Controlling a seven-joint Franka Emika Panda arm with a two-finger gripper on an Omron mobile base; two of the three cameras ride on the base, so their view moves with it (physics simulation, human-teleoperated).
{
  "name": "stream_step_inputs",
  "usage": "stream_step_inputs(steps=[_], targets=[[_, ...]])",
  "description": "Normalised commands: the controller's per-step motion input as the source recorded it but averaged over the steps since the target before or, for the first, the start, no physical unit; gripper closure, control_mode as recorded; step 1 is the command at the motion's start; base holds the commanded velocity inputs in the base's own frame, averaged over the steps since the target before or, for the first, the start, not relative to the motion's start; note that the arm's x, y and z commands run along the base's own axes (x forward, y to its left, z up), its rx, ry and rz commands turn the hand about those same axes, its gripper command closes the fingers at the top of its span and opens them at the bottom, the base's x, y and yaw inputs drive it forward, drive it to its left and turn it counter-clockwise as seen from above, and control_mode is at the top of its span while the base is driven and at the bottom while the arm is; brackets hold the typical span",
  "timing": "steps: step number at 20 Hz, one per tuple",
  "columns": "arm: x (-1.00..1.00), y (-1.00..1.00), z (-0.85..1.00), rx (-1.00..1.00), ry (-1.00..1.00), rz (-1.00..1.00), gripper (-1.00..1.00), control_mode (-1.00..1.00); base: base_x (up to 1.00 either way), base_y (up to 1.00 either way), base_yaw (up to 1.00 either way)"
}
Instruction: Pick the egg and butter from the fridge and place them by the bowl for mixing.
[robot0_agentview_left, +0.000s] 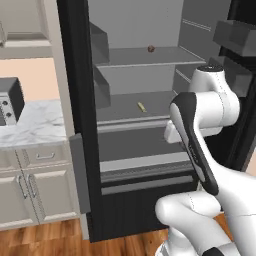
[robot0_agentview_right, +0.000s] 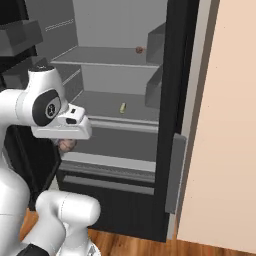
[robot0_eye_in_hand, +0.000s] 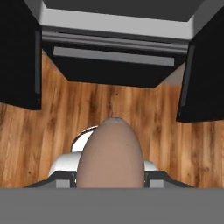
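Hand view shows the hand (robot0_eye_in_hand: 110, 175) grasping an egg (robot0_eye_in_hand: 110, 155); base views show butter (robot0_agentview_left: 142, 106) shelved.

To my left runs a white marble counter (robot0_agentview_left: 30, 125) with grey veining, and on it, at the edge of the left base view, sits a dark boxy appliance (robot0_agentview_left: 10, 101) with small round knobs on its face. Beneath the counter stand beige panelled cupboards (robot0_agentview_left: 35, 192) with slim metal handles, a drawer above the doors. A warm brown wooden plank floor (robot0_eye_in_hand: 109, 105) lies below me. A plain peach-coloured wall (robot0_agentview_right: 225, 125) rises on my right.
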Motion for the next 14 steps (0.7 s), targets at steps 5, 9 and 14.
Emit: stream_step_inputs(steps=[5,9,14], targets=[[0.0,0.0,0.0,0.0,0.0,0.0,1.0,1.0,-1.0,-0.13,0.0],[0.0,0.0,0.0,0.0,0.0,0.0,1.0,1.0,-0.84,-0.08,0.18],[0.0,0.0,0.0,0.0,0.0,0.0,1.0,1.0,-0.27,0.09,0.8]])
